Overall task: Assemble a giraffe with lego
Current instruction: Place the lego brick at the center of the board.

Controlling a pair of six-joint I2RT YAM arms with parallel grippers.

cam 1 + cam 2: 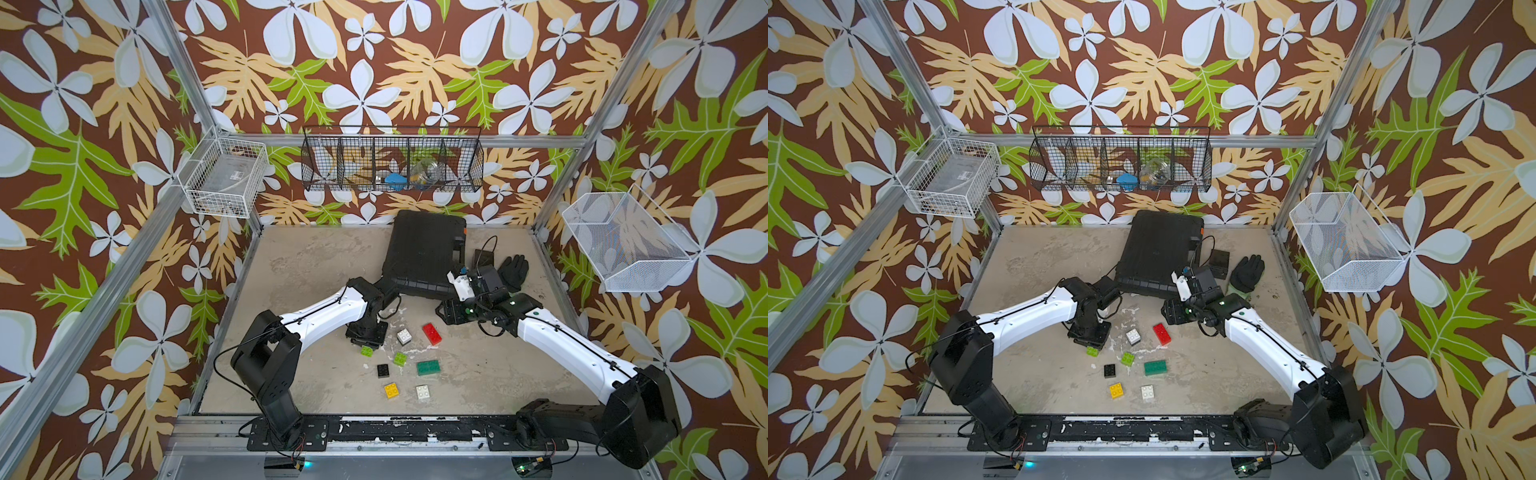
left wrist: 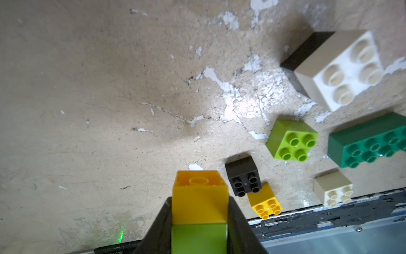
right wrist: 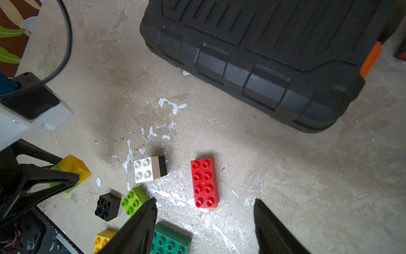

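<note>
My left gripper point(image 2: 200, 204) is shut on a two-brick stack, yellow point(image 2: 198, 198) joined to lime green point(image 2: 198, 237), held low over the table; in a top view the stack point(image 1: 366, 351) shows under the gripper. My right gripper point(image 3: 204, 199) is open and empty, hovering by the red brick point(image 3: 204, 182). Loose lego lies between the arms: a white-on-black stack point(image 1: 404, 336), the red brick point(image 1: 432, 333), a lime square point(image 1: 400, 358), a dark green long brick point(image 1: 428, 368), black point(image 1: 382, 370), yellow point(image 1: 391, 390) and white point(image 1: 423, 392) squares. No giraffe figure is in view.
A large black case point(image 1: 424, 253) lies at the back of the table, close behind both wrists. A small black box point(image 1: 484, 257) and a black glove point(image 1: 513, 270) sit to its right. Wire baskets point(image 1: 392, 160) hang on the walls. A metal rail point(image 1: 374, 432) runs along the front edge.
</note>
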